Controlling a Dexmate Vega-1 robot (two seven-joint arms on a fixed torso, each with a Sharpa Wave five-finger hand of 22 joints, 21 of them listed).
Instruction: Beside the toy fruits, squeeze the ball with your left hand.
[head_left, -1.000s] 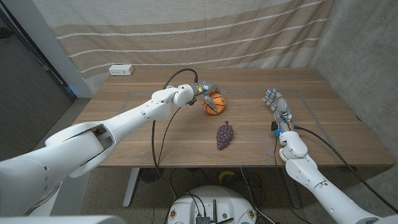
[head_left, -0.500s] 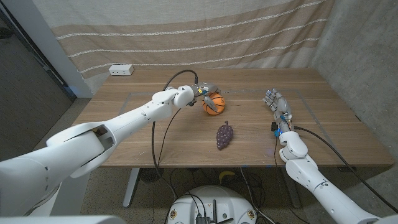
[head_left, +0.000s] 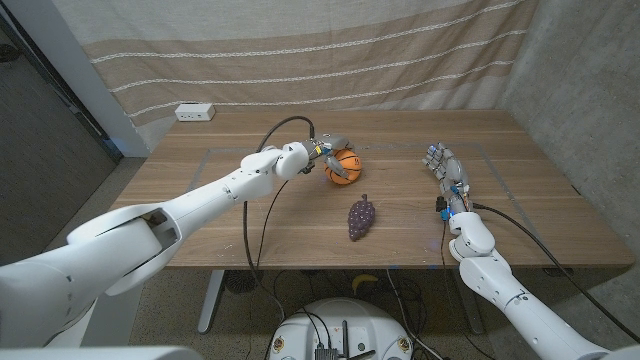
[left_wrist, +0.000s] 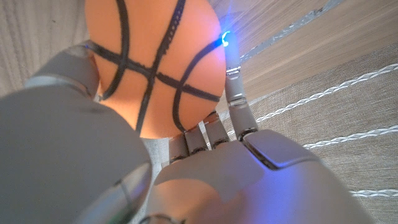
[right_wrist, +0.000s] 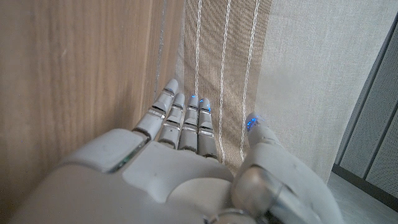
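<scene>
Slightly farther than before, the left hand (head_left: 322, 150) is clamping its fingers on the ball (head_left: 343, 165), beyond the toy grapes (head_left: 361, 217). Squeezing evenly should keep it from slipping. The right hand (head_left: 447, 170) is waiting, fingers partly curled.

Both arms are clad in smooth, glossy white shells, broad and rounded near the shoulders and tapering in segments toward the wrists, with dark seams at the joints. A black cable loops out from the left forearm near its wrist, and another black cable runs along the right forearm. The left hand (head_left: 328, 150) is grey metal with segmented fingers, with a small orange-and-blue fitting at the wrist. The right hand (head_left: 447, 170) is the same grey, with blue parts at its wrist. Up close, the fingers (right_wrist: 186, 121) show ridged silver segments, and several fingertips carry small glowing blue lights. The back of the hand is a smooth pale grey plate.
</scene>
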